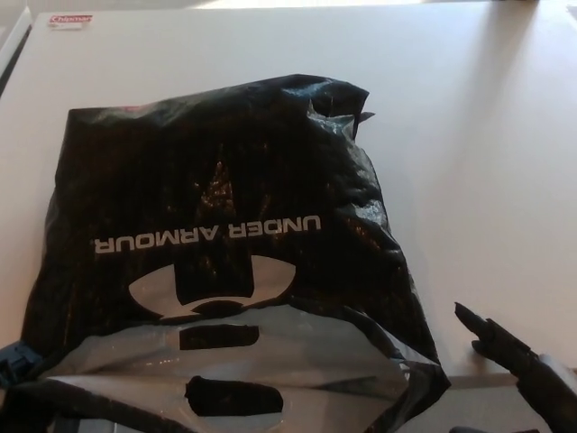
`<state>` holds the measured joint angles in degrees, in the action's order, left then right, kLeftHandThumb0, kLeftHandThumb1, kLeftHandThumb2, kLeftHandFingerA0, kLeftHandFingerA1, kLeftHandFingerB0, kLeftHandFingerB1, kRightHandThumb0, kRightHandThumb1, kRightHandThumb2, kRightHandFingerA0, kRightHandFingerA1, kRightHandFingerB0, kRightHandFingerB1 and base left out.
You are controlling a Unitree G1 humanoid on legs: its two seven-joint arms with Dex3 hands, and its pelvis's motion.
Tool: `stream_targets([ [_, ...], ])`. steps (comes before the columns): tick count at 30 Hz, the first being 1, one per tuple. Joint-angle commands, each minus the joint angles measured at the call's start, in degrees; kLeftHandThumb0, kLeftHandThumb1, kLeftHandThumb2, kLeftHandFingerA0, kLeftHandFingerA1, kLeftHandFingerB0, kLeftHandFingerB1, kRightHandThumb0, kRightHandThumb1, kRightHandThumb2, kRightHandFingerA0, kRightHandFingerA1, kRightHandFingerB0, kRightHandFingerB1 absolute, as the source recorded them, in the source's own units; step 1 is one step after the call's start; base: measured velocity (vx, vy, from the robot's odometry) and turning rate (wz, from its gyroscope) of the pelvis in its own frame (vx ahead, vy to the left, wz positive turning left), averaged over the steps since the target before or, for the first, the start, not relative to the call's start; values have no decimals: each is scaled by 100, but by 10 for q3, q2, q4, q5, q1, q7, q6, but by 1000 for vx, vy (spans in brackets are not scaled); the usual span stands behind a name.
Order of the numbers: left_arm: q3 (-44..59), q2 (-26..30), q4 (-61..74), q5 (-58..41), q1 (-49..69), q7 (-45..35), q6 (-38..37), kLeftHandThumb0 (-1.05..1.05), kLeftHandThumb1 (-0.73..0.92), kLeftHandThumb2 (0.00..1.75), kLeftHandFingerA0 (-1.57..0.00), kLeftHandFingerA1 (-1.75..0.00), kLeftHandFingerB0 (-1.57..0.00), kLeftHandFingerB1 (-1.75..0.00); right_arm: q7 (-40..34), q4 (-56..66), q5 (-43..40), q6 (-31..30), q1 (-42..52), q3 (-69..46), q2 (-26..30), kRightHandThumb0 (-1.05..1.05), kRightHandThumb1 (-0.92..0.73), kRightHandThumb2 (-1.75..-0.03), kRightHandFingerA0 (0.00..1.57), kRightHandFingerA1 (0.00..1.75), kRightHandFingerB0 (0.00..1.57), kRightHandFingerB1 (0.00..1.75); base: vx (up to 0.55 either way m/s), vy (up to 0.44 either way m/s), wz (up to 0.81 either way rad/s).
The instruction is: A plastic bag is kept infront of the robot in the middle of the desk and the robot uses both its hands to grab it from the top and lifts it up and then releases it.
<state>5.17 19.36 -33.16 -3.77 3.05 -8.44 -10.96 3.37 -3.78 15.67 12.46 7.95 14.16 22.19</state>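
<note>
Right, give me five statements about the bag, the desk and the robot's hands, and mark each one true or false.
1. The black plastic bag lies on the white desk. True.
2. The right hand is gripping the bag. False: it is apart from the bag, off its right edge, with its fingers apart and nothing in them.
3. White lettering on the bag appears upside down in the head view. True.
4. The bag is held up in the air. False: it rests on the desk.
5. A small label sits near the desk's far left corner. True.
</note>
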Motion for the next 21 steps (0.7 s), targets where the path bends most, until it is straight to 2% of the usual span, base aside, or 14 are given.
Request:
stream_targets([
  [1, -29, -22, -25, 20, 23, -14, 46, -48, 74, 62, -104, -175, -75, -175, 32, -7, 30, -40, 7, 52, -31, -82, -51, -85, 56, 63, 0, 0, 0, 0, 0],
  [4, -28, -24, -22, 14, 28, -18, 47, -48, 74, 62, -105, -175, -76, -175, 29, -11, 34, -41, 9, 60, -34, -82, -51, -85, 59, 63, 0, 0, 0, 0, 0],
  [5, -28, -24, -23, 15, 30, -17, 45, -49, 75, 62, -105, -175, -75, -175, 28, -18, 36, -39, 7, 62, -36, -76, -61, -59, 63, 53, 0, 0, 0, 0, 0],
  [7, -27, -24, -21, 17, 33, -12, 45, -50, 74, 64, -105, -175, -74, -175, 18, -40, 38, -32, 0, 67, -44, -77, -63, -60, 65, 53, 0, 0, 0, 0, 0],
  [8, -25, -24, -23, 13, 34, -16, 45, -48, 75, 62, -104, -175, -74, -175, 12, -56, 37, -25, -2, 67, -48, -85, -54, -87, 62, 64, 0, 0, 0, 0, 0],
  [9, -25, -24, -23, 12, 34, -17, 45, -48, 75, 62, -104, -175, -74, -175, 8, -65, 37, -20, -4, 67, -50, -85, -54, -87, 62, 64, 0, 0, 0, 0, 0],
  [10, -25, -24, -23, 13, 35, -15, 43, -48, 75, 62, -104, -175, -74, -175, 5, -72, 39, -18, -6, 68, -53, -76, -64, -60, 68, 53, 0, 0, 0, 0, 0],
  [11, -26, -23, -23, 14, 34, -13, 44, -49, 75, 62, -103, -175, -73, -175, 2, -83, 40, -13, -11, 67, -55, -81, -52, -84, 66, 65, 0, 0, 0, 0, 0],
  [16, -28, -21, -23, 15, 31, -16, 43, -50, 75, 62, -103, -175, -71, -175, -12, -130, 43, 14, -24, 69, -63, -82, -52, -84, 64, 65, 0, 0, 0, 0, 0],
  [17, -28, -20, -24, 14, 29, -18, 42, -64, 54, 89, -124, -151, -103, -141, -13, -144, 41, 19, -27, 69, -66, -80, -50, -83, 62, 65, 0, 0, 0, 0, 0],
  [18, -29, -20, -24, 14, 28, -18, 41, -64, 54, 89, -124, -151, -103, -141, -13, -148, 40, 22, -28, 69, -67, -80, -50, -83, 62, 65, 0, 0, 0, 0, 0],
  [19, -29, -20, -23, 12, 28, -18, 45, -51, 74, 62, -105, -175, -74, -175, -14, -158, 40, 26, -31, 70, -69, -78, -48, -81, 62, 65, 0, 0, 0, 0, 0],
  [20, -28, -21, -22, 10, 28, -18, 48, -50, 74, 62, -104, -175, -74, -175, -17, -166, 43, 28, -31, 72, -72, -73, -47, -79, 69, 69, 0, 0, 0, 0, 0],
  [21, -28, -23, -20, 8, 29, -18, 50, -50, 74, 62, -104, -175, -74, -175, -21, -174, 46, 30, -31, 75, -75, -73, -47, -79, 69, 69, 0, 0, 0, 0, 0],
])
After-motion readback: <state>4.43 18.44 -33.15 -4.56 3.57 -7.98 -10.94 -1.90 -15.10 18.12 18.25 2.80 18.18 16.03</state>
